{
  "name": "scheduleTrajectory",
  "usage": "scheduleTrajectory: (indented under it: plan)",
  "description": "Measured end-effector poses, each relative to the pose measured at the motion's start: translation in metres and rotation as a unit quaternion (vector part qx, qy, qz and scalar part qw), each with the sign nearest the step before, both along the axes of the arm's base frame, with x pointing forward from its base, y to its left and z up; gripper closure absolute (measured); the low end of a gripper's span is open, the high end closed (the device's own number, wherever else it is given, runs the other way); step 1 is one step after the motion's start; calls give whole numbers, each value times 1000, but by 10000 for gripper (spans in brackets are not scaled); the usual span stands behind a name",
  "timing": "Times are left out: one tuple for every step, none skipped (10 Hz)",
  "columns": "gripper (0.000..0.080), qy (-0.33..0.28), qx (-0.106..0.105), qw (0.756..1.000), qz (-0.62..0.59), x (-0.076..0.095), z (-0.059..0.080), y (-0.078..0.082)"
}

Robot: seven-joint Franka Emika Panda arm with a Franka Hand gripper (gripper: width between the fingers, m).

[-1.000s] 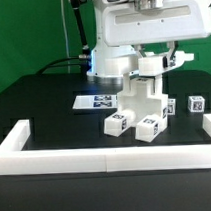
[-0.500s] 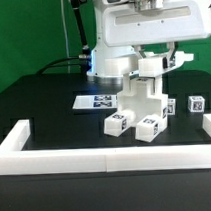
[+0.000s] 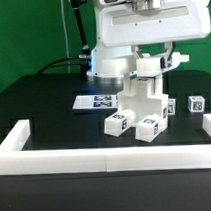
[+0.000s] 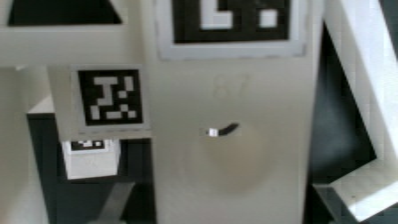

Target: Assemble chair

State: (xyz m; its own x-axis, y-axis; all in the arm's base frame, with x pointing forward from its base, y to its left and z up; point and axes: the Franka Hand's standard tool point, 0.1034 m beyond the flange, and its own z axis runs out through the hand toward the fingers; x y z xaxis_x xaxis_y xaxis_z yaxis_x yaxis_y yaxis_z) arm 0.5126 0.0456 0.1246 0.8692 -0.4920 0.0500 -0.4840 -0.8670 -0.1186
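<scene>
Exterior view: the two-finger gripper (image 3: 150, 67) of the white robot arm (image 3: 139, 27) points straight down. Its jaws are about half open and clamp the top of the white blocky plastic chair assembly (image 3: 141, 100). The chair assembly stands upright on the black table (image 3: 44, 112), near the middle of the workspace and just to the exterior view's right of the marker board (image 3: 93, 99).

Wrist view: the chair assembly (image 4: 231, 170) fills almost the whole picture at very close range. It shows a black-and-white square tag (image 4: 112, 97) on one post and a small dark hole (image 4: 221, 131) in the flat face beside it. The fingertips cannot be made out clearly in this view.

Parts on the table:
- Two white tagged legs stick out from the front of the chair assembly, near each other.
- Two smaller white tagged cubes (image 3: 171, 106) (image 3: 197, 104) stand toward the exterior view's right, apart from each other.

A long white rail (image 3: 106, 156) borders the front of the table. A green backdrop (image 3: 29, 27) hangs behind the scene.
</scene>
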Motion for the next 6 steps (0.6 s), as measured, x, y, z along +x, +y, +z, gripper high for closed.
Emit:
scheduleTrajectory:
  plan:
    - [509, 0, 0, 1000, 0, 0, 0, 0]
    - [509, 1, 0, 1000, 0, -1, -1, 0]
    - [509, 1, -1, 1000, 1, -3, -2, 1]
    - [509, 1, -1, 1000, 2, -4, -2, 4]
    - [509, -1, -2, 1000, 3, -3, -2, 4]
    - [509, -7, -4, 1000, 5, -1, -2, 3]
